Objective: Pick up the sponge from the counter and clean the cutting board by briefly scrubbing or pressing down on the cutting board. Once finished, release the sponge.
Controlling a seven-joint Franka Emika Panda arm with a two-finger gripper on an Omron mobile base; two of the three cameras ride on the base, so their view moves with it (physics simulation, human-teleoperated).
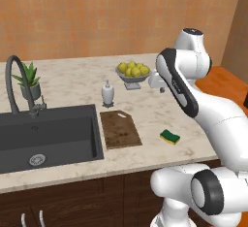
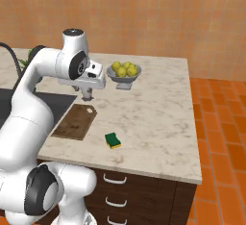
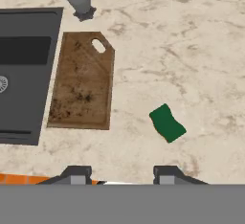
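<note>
The sponge [image 3: 167, 123] is lying on the counter [image 3: 191, 50], green side up, apart from the gripper [image 3: 119, 173], whose two finger tips are standing apart with nothing between them, spread wide open. In the right base view the gripper [image 2: 87, 94] is hanging above the counter near the handle-hole end of the cutting board [image 2: 75, 122], pointing down. The sponge [image 2: 113, 140] is sitting to the right of the board, near the counter's front edge. The board [image 1: 119, 129] is lying flat just beside the black sink [image 1: 46, 136]. A soap dispenser [image 1: 107, 94] is standing behind the board, and a bowl of lemons [image 1: 132, 72] is sitting farther back.
</note>
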